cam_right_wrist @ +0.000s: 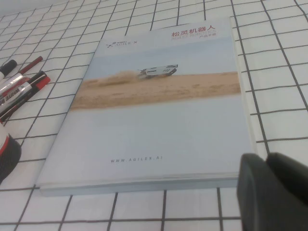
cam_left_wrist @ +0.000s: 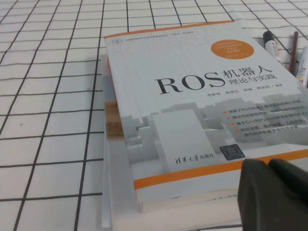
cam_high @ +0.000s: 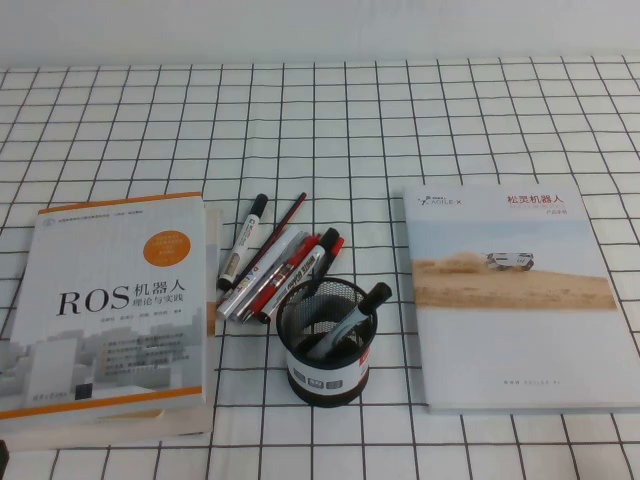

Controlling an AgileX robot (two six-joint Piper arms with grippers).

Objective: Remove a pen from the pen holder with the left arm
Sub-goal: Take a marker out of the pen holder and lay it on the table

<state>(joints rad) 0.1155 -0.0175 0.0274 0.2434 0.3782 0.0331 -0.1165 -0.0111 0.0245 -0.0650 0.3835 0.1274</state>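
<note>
The marker (cam_high: pixel 352 315), leaning toward 2 o'clock in the pen holder (cam_high: pixel 322 378), is probably light, stiff and slick; its raised cap end looks best to pinch. The left claw (cam_left_wrist: pixel 269 166) is hovering pressed together at the holder's 8 o'clock, and the right claw (cam_right_wrist: pixel 267 161), likewise pressed together, at 4 o'clock.

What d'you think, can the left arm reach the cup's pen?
Probably yes: the pen sticks from the open pen holder, uncovered. Left gripper, shut, hovers near ROS book; right gripper near brochure.

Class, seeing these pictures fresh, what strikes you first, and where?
The black mesh pen holder stands mid-table holding a black marker, with loose pens lying just behind it. The ROS book lies at its left and a pale booklet at its right. The left gripper, shut, hovers by the book's near edge; the right gripper by the booklet's near edge.
</note>
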